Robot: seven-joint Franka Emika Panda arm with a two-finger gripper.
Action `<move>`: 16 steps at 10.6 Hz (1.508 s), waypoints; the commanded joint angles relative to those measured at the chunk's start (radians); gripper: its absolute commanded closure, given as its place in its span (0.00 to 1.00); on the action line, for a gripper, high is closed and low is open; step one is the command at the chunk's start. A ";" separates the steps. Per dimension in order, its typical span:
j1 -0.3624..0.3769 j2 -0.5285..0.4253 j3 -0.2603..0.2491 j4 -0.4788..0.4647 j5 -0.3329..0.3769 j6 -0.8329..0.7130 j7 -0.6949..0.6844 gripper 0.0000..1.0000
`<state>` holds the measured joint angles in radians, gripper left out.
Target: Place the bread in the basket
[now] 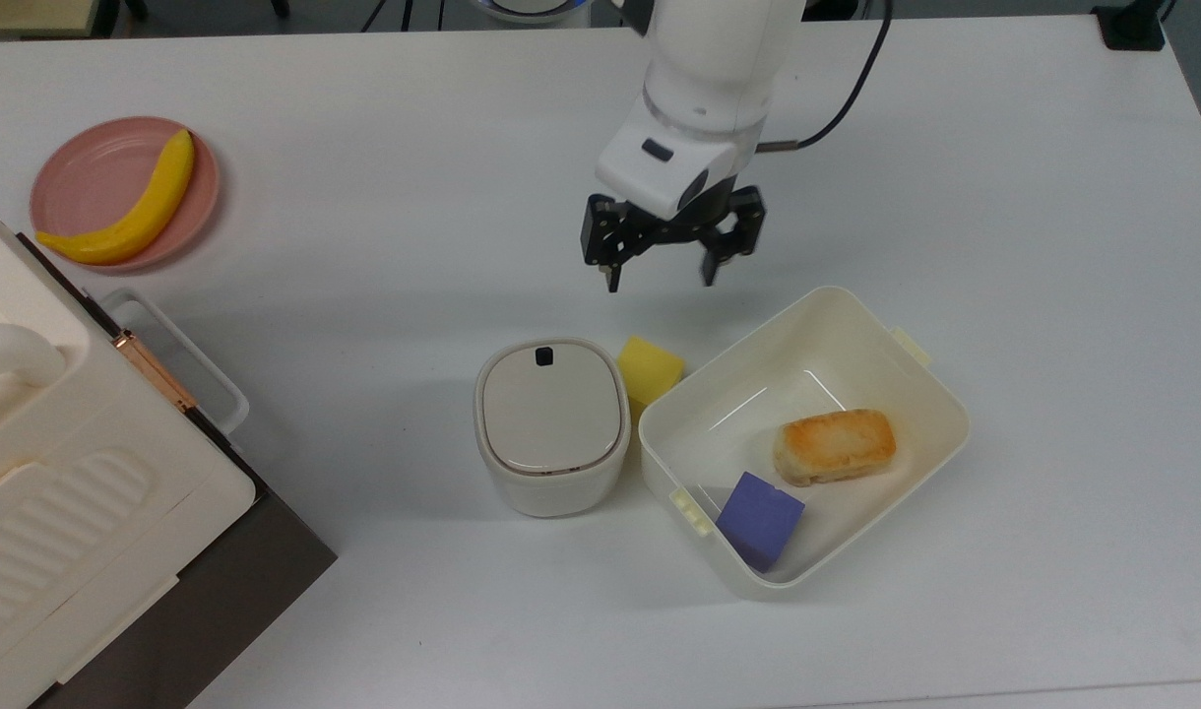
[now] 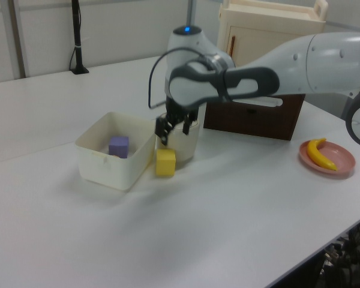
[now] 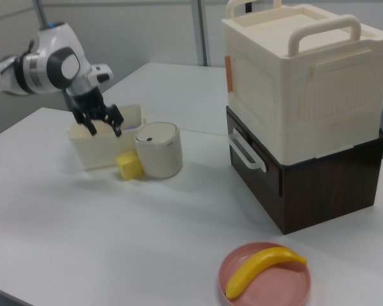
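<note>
The basket (image 1: 916,379) sits on the white table (image 1: 364,246) and holds two things: the bread (image 1: 834,446), lying flat on the floor of the basket toward the top view's right, and a purple block (image 1: 759,518) in the corner toward the top view's bottom edge. Just outside the basket, touching its wall, stands a yellow cube (image 1: 650,369), wedged between the basket and a lidded cream canister (image 1: 551,425) whose lid is on. The gripper (image 1: 660,273) hangs in the air above the table beside the basket's far corner, over the yellow cube's side, its fingers spread wide and holding nothing. Well away from the basket, a pink plate (image 1: 94,172) carries a banana (image 1: 128,205). A cream box (image 3: 300,73) rests stacked on a dark brown cabinet (image 3: 319,185).
</note>
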<state>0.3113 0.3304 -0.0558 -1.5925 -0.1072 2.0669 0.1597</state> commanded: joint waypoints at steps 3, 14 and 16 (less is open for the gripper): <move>0.043 0.062 -0.006 0.115 0.037 0.193 0.084 0.00; 0.065 0.053 -0.006 0.105 -0.088 0.074 0.227 0.00; 0.057 0.010 -0.012 0.103 -0.081 -0.119 0.225 0.00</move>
<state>0.3705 0.4053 -0.0564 -1.4569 -0.2091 2.1162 0.3723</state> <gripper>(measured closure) 0.000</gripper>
